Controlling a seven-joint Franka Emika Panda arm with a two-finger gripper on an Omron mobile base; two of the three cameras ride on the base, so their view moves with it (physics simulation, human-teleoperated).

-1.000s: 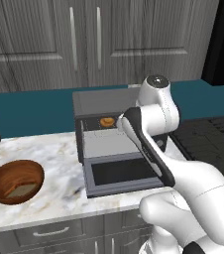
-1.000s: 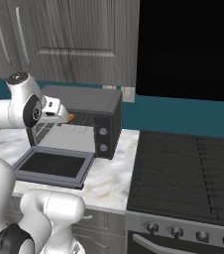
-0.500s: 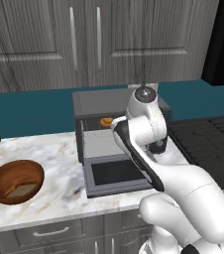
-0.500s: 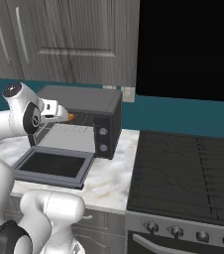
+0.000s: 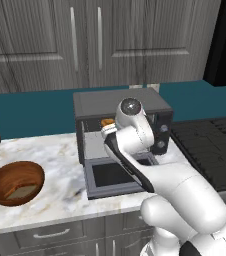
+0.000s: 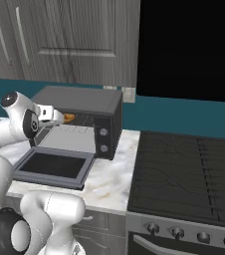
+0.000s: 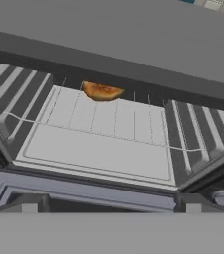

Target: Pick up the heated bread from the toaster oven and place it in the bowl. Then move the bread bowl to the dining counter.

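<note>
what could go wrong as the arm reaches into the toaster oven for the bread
1. The bread sits far back on the rack under the toaster oven roof, so the hand might clip the roof edge going in.
2. The open door juts out below the arm; dropping low could strike it.
3. The bowl already holds a pale slice, so the bun may land on it.

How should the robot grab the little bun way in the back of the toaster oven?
Probably by its domed sides, low down. The bun sits at the back of the rack, close under the roof of the toaster oven, so there's no room from above. The gripper should slide in level through the open door, jaws wide on either side.
</note>
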